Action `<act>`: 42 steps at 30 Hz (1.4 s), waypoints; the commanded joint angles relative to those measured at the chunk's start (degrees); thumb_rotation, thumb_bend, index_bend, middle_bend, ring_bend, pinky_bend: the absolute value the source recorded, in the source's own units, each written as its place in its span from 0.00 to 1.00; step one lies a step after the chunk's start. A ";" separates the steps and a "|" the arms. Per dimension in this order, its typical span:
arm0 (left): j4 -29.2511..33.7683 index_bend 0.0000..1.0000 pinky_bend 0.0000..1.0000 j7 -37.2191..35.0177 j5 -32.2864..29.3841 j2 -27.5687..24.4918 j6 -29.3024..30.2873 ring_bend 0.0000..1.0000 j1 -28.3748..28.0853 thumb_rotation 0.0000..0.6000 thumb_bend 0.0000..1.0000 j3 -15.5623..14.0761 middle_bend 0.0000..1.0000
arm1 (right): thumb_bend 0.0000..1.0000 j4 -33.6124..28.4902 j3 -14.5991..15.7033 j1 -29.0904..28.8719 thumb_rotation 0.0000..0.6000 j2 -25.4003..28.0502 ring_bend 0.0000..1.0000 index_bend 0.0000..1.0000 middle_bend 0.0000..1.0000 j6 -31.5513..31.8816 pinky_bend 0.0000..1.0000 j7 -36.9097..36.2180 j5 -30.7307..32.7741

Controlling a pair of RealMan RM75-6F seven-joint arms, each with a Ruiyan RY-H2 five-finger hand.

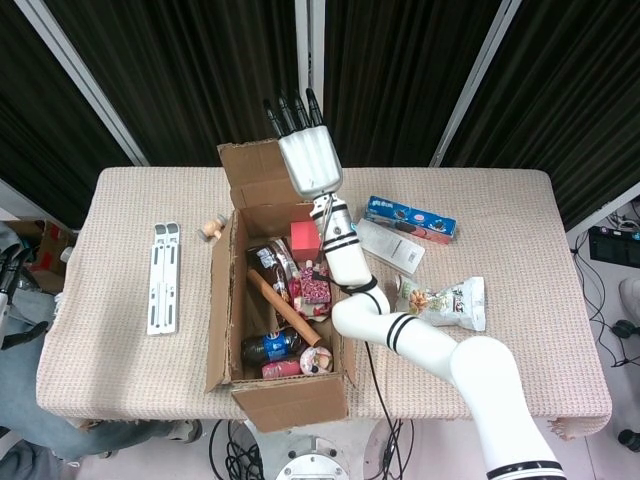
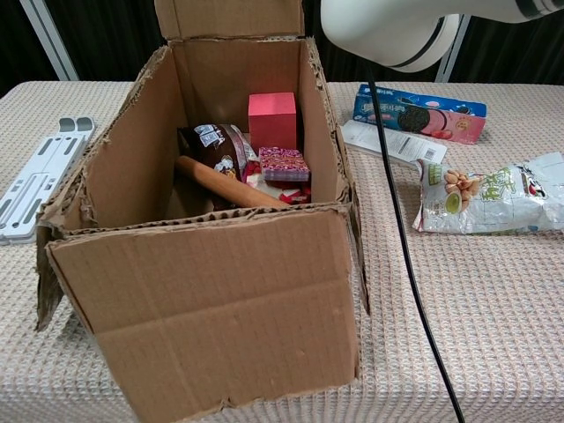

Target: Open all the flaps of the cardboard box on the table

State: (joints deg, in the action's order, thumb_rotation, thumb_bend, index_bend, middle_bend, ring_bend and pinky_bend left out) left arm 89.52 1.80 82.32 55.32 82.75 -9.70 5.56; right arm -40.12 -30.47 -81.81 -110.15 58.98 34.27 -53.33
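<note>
The cardboard box (image 1: 225, 300) stands mid-table, its top showing snacks, a red cube (image 1: 304, 238) and a brown stick (image 1: 283, 310) inside. In the chest view the box (image 2: 211, 300) fills the foreground, its side flaps hanging down outside. The far flap (image 1: 250, 175) stands up behind the box, also seen as the far flap (image 2: 231, 16). My right hand (image 1: 308, 165) lies flat against that flap's right part, fingers stretched out and pointing away, holding nothing. Only its forearm (image 2: 388, 31) shows in the chest view. My left hand shows at the left edge of the head view.
A white folding stand (image 1: 163, 277) lies left of the box. Right of it are a blue cookie box (image 1: 410, 219), a white packet (image 1: 386, 246) and a snack bag (image 1: 440, 303). A small object (image 1: 211, 228) sits by the box's far left corner.
</note>
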 commanded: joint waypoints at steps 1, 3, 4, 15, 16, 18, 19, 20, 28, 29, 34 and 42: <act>0.10 0.03 0.18 0.28 -0.15 0.25 -0.49 0.06 -0.38 0.97 0.00 0.15 0.04 | 0.19 2.99 0.22 -1.05 1.00 -1.48 0.00 0.00 0.00 -1.39 0.00 -2.72 -1.30; 0.18 0.03 0.18 0.25 -0.15 0.55 -0.79 0.06 -0.64 0.97 0.00 0.24 0.04 | 0.19 3.90 0.39 -0.97 1.00 -1.53 0.00 0.00 0.00 -1.64 0.00 -3.86 -1.82; 0.19 0.03 0.18 0.16 -0.10 0.71 -0.82 0.06 -0.72 0.97 0.00 0.27 0.04 | 0.19 4.06 0.34 -0.88 1.00 -1.48 0.00 0.00 0.00 -1.70 0.00 -4.40 -1.94; 0.56 0.03 0.18 -2.86 1.23 1.10 0.47 0.06 -0.60 0.98 0.00 0.50 0.04 | 0.20 -24.30 4.70 12.61 1.00 13.50 0.00 0.00 0.00 7.43 0.00 -5.50 -6.97; 0.43 0.03 0.18 -3.09 1.49 1.17 0.71 0.06 -0.54 0.98 0.00 0.46 0.04 | 0.20 -30.72 5.45 15.42 1.00 16.97 0.00 0.00 0.00 8.57 0.00 -3.91 -6.51; 0.40 0.03 0.18 -3.75 1.82 1.19 0.79 0.06 -0.38 0.98 0.00 0.21 0.04 | 0.19 -45.91 7.26 22.23 1.00 25.90 0.00 0.00 0.00 10.89 0.00 -0.84 -4.55; 0.45 0.03 0.18 -4.01 1.88 1.12 0.66 0.06 -0.32 0.98 0.00 0.05 0.04 | 0.19 -51.84 8.11 25.12 1.00 29.85 0.00 0.00 0.00 11.71 0.00 0.03 -3.46; 0.52 0.03 0.18 -4.19 1.92 1.01 0.46 0.06 -0.27 0.98 0.00 -0.13 0.04 | 0.18 -56.89 8.92 27.78 1.00 33.58 0.00 0.00 0.00 12.47 0.00 0.39 -2.61; 0.74 0.03 0.18 -5.43 2.35 1.49 0.31 0.06 0.32 0.88 0.00 -1.03 0.05 | 0.18 -69.16 19.37 49.96 1.00 56.26 0.00 0.00 0.00 18.02 0.00 -16.31 -9.92; 0.71 0.03 0.18 -5.55 2.37 1.66 0.35 0.06 0.38 0.85 0.00 -1.08 0.06 | 0.18 -68.37 20.59 51.95 1.00 57.46 0.00 0.00 0.00 18.37 0.00 -18.55 -10.79; 0.21 0.03 0.18 -4.61 3.26 2.57 1.14 0.06 0.75 0.77 0.00 -1.54 0.06 | 0.18 -61.46 26.62 61.80 1.00 58.89 0.00 0.00 0.00 21.16 0.00 -30.41 -15.56; 2.12 0.05 0.18 -1.34 4.76 1.94 1.08 0.06 1.60 0.67 0.00 -3.34 0.06 | 0.18 -45.78 32.23 73.39 1.00 48.29 0.00 0.00 0.00 31.49 0.00 -42.51 -26.08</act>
State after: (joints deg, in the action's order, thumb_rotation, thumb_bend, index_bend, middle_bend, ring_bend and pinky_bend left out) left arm 91.13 -0.02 86.92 57.59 84.22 -8.21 2.60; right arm -92.08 -1.37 -13.63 -57.12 85.03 -4.79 -74.47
